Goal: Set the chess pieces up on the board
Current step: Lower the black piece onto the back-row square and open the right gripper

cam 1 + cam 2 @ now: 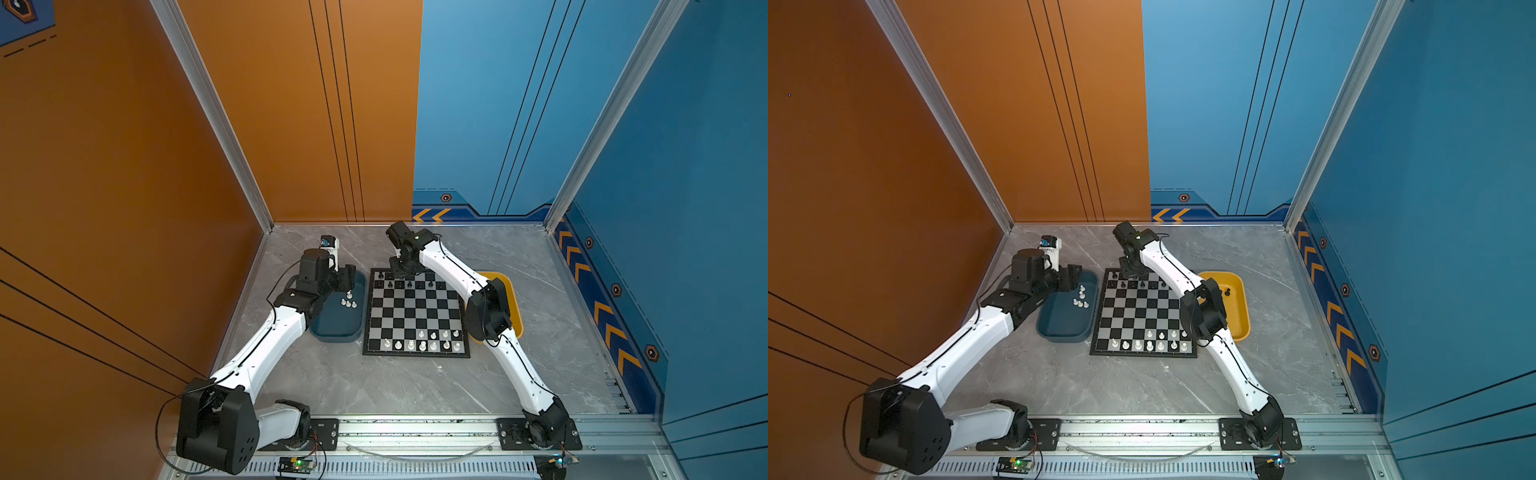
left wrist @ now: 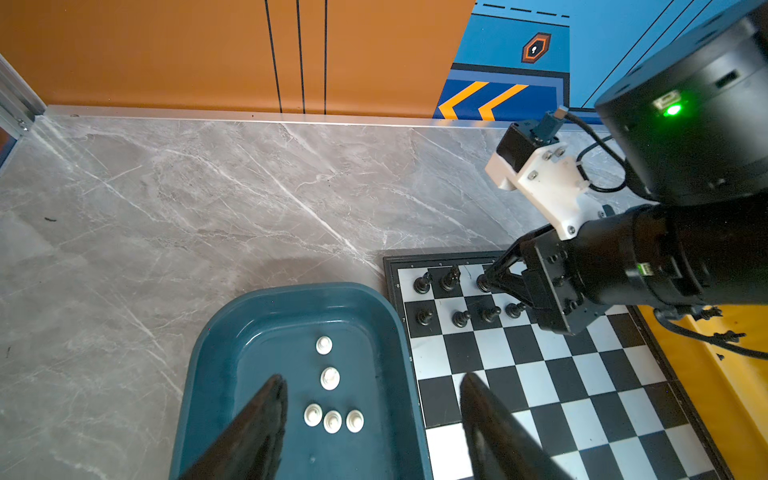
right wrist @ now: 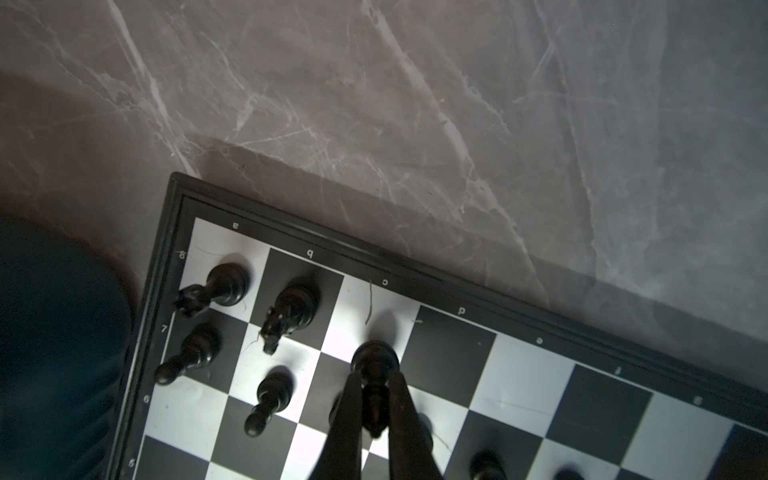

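Note:
The board point(image 1: 399, 316) lies mid-table. Several black chess pieces point(image 1: 409, 284) stand on its two far rows, and white ones point(image 1: 432, 340) on the near rows at the right. My right gripper point(image 3: 374, 376) is at the board's far left corner, shut on a black piece point(image 3: 374, 359) held upright over a light square in the far row; whether its base touches I cannot tell. My left gripper point(image 2: 372, 384) hangs open above the dark blue tray point(image 2: 208, 374), holding nothing. Several white pieces point(image 2: 330, 378) stand in the tray below its fingers point(image 2: 272, 390).
A yellow tray point(image 1: 1239, 316) sits right of the board, partly under the right arm, with a black piece point(image 1: 1227, 292) in it. The blue tray point(image 1: 332, 332) borders the board's left edge. Walls close the table's back and sides.

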Available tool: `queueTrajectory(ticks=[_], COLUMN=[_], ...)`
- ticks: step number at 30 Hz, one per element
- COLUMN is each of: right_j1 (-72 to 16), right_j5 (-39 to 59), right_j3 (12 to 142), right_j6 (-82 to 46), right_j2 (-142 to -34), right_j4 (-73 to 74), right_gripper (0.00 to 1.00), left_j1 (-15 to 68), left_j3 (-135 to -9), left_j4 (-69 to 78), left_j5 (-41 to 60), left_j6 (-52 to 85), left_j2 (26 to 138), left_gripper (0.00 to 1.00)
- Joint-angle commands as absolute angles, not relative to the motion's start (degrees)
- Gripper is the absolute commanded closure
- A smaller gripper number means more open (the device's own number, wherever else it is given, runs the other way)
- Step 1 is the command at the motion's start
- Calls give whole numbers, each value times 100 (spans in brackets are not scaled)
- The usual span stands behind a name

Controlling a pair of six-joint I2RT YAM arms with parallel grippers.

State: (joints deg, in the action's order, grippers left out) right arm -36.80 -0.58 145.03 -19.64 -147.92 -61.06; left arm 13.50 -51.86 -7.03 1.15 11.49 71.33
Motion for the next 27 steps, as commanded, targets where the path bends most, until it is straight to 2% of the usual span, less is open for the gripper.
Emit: queueTrajectory(ticks=[1,9,14,18,23,27], right_j1=[-3685,-3679,-3675,-3675,-3671,-3659], right_j5=[24,0,7,17,151,201], right_j3=[14648,14651,14647,14646,14651,14651], right_j6=[-2092,-2100,-2109,-2109,-2171,-2214], right_j2=[-14985,-15020,-15038,-15047,-15025,-14979], right_j4=[-6021,-6003,-5985,-5977,-5934,-5908], right_gripper=[100,100,96,89,73,68], left_j1=[1301,1275,1257,1257,1251,1248], left_j3=[-5106,-5089,-5088,-5084,-5085,-5089], left_j4=[-650,-633,-624,-623,-615,-615], left_j5=[228,229,246,264,264,277], left_j6=[1162,1160,1169,1178,1186,1187], left_j2=[6998,6998,7003,7002,6999,7004], left_gripper=[32,32,32,32,32,32])
